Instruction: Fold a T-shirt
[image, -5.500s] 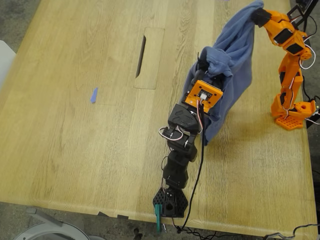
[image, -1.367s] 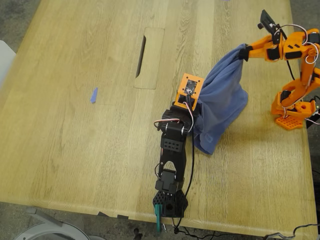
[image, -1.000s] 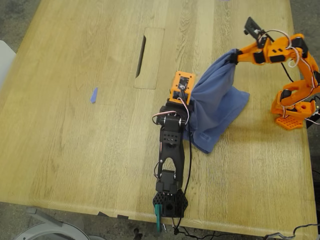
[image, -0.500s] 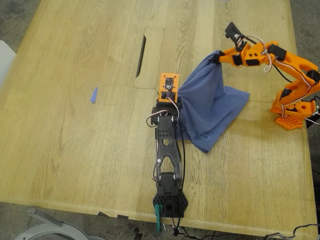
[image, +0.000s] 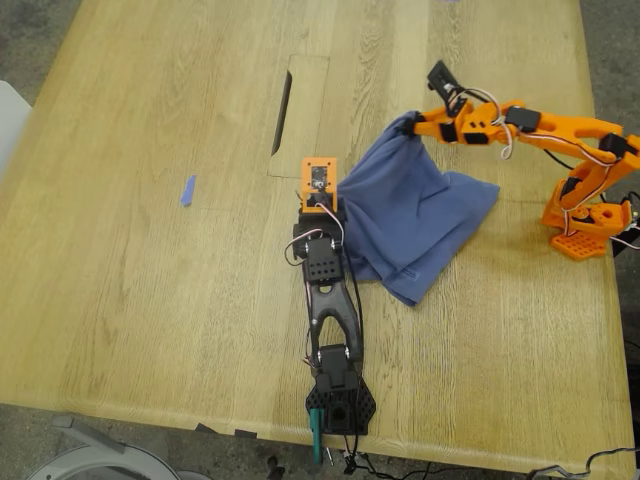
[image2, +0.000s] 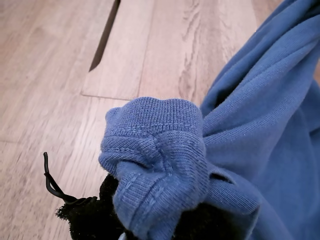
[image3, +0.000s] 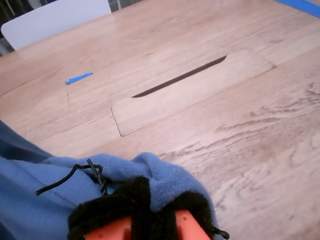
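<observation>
Both arms have reached farther toward the exterior view's left than half a second ago, and more of the T-shirt (image: 410, 215) now lies flat. I see it on the wooden surface (image: 150, 300), toward the exterior view's right, with its top edge pulled taut between the two pincers. That edge runs from lower left to upper right in the exterior view. The rest of the cloth fans away from that edge toward the exterior view's lower right, ending in a folded corner.

My first pincer (image: 333, 197), on the black arm, is clamped on a bunched wad of ribbed, stitched hem, which shows thick and knitted in the first wrist view. My second pincer (image: 412, 122), on the orange arm, is closed on another gathered bit of edge, with soft blue cotton bulging over its black pads (image3: 132, 197).

The fabric is slate blue, matte and loosely creased. The surface is pale oak with long straight grain. A rectangular inset panel (image: 305, 130) with a dark narrow slot (image: 282, 98) lies just beyond my first pincer. A tiny blue scrap (image: 187, 190) lies well apart, toward the exterior view's left.
</observation>
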